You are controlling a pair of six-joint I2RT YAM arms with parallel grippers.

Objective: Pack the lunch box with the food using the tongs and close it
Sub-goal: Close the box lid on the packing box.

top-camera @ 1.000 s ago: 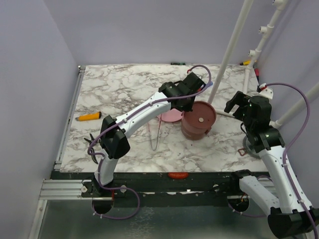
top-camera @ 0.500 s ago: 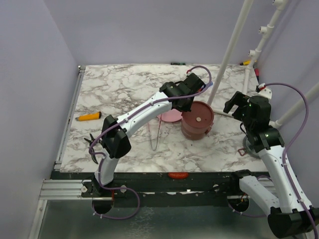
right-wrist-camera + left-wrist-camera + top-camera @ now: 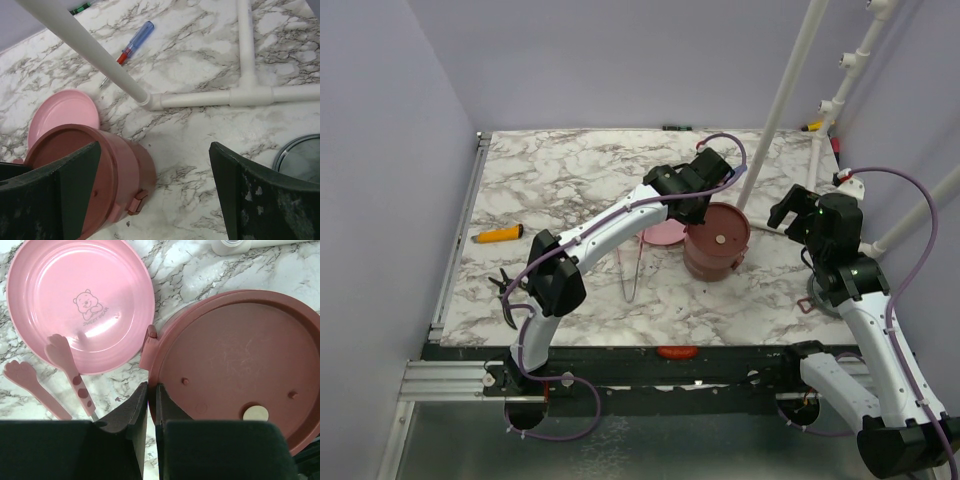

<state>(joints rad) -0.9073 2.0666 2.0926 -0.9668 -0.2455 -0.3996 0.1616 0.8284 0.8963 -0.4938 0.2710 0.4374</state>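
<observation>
Faintly, a cartoon bear was printed on the pink plate, with a line of writing under it too small to read for certain. No other label showed. The lunch box stood just right of that plate, its tiers stacked and a maroon disc lid covering the top, so its contents were hidden. A cream round spot sat on the lid. The left tool was closed to a thin slit on the lid's rim at the side of the box that faced the plate. The right tool hung right of the lunch box, spread wide and holding nothing. The pink tongs lay on the worktop left of the box, one paw-shaped tip resting on the plate's edge. A clear grey lid lay well right of the box. Beyond the box lay a red-and-blue screwdriver. Compared with a second earlier, the maroon lid had come down slightly onto the box; the right arm had not moved.
</observation>
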